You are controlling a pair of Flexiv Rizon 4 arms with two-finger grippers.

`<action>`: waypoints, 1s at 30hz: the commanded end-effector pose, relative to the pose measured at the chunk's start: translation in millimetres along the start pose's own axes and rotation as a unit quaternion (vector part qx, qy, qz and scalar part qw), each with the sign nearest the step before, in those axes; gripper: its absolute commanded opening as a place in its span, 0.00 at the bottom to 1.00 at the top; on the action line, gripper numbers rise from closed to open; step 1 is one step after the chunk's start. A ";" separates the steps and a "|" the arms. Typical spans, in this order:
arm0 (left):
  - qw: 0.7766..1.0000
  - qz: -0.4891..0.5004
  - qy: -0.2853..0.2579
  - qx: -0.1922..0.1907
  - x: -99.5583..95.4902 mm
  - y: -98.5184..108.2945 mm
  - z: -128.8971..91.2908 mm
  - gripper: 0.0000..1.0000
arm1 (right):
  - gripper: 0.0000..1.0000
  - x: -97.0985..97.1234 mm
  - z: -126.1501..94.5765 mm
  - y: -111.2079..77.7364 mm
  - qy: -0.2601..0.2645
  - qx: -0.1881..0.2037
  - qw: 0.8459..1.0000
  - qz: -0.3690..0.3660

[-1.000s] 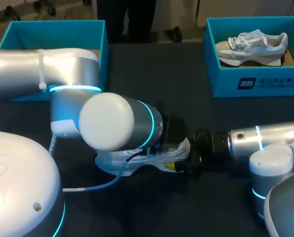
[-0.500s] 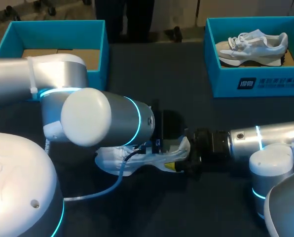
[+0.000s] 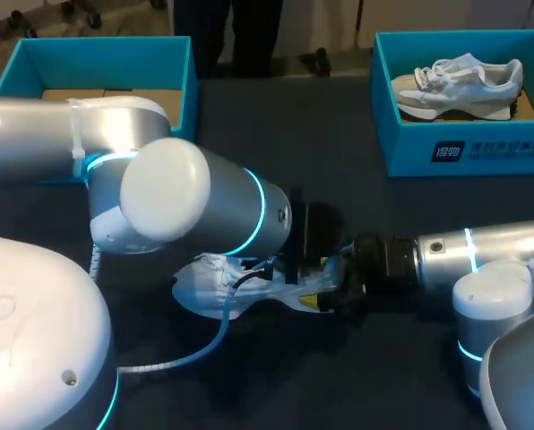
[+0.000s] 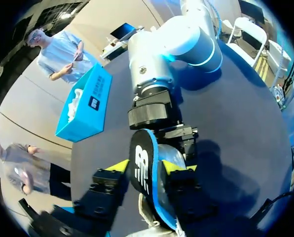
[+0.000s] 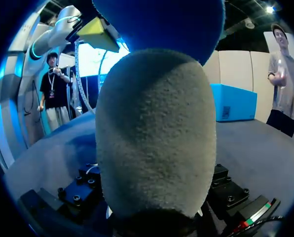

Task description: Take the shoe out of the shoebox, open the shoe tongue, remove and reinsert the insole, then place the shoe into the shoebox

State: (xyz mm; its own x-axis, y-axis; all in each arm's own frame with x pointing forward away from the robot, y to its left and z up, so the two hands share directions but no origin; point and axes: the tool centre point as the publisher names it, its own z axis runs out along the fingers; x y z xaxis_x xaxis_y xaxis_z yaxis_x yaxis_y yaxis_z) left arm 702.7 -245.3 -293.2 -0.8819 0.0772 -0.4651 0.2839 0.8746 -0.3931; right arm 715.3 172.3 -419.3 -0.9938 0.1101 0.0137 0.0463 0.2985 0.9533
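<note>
A white shoe stands upright on the dark table, under my left arm. The heel, grey suede, fills the right wrist view. My right gripper is shut on that heel from the right, though its fingertips are hidden. In the left wrist view the black, blue-edged insole stands up out of the shoe. It stands between the yellow tips of my left gripper, which is open around it. A second pale shoe rests in the teal shoebox at the back right.
An open teal box with a cardboard floor stands at the back left, partly behind my left arm. My left arm's bulky elbow hangs over the table's middle and hides part of the shoe. A cable loops below it.
My left gripper's fingers have parted around the insole. The left elbow swung a little left, then back right. Shoe and right arm have stayed put.
</note>
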 end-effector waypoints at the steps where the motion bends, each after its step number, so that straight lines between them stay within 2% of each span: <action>1: 1.000 -0.003 0.015 -0.002 -1.3 9.1 -8.7 0.93 | 0.00 0.5 1.1 1.4 -0.001 0.002 1.000 0.000; 5: 1.000 -0.005 0.013 -0.018 1.1 16.0 -11.8 0.91 | 0.00 0.5 1.1 1.4 -0.001 0.002 1.000 0.000; 11: 0.998 -0.003 -0.024 -0.050 6.3 23.8 -2.6 0.84 | 0.00 0.5 1.1 1.4 -0.001 0.002 1.000 0.000; 15: 0.998 -0.004 -0.038 -0.057 8.8 24.6 1.4 0.80 | 0.00 0.5 1.1 1.4 -0.001 0.002 1.000 0.000; 19: 0.997 -0.006 -0.040 -0.068 7.8 24.8 10.9 0.70 | 0.00 0.5 1.1 1.4 -0.001 0.002 1.000 0.000; 22: 0.996 -0.010 -0.044 -0.078 5.7 24.8 18.3 0.67 | 0.00 0.5 1.1 1.4 -0.001 0.002 1.000 0.000; 26: 0.994 -0.015 -0.076 -0.082 7.5 28.3 24.4 0.65 | 0.00 0.5 1.1 1.4 -0.001 0.002 1.000 0.000; 27: 0.993 -0.018 -0.089 -0.082 7.7 29.6 25.9 0.62 | 0.00 0.5 1.1 1.4 -0.001 0.002 1.000 0.000; 29: 0.992 -0.019 -0.089 -0.082 7.8 31.8 28.6 0.50 | 0.00 0.5 1.1 1.4 -0.001 0.002 1.000 0.000; 30: 0.992 -0.020 -0.095 -0.085 7.8 32.5 29.4 0.49 | 0.00 0.5 1.1 1.4 -0.001 0.002 1.000 0.000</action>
State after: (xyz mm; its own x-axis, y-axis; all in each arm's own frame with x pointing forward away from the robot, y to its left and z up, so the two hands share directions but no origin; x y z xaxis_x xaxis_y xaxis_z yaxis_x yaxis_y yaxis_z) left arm 719.5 -223.8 -324.1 -0.8182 -0.0226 -0.5745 0.1769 0.9409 -0.2889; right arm 715.4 172.3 -419.3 -0.9938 0.1101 0.0137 0.0462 0.2985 0.9533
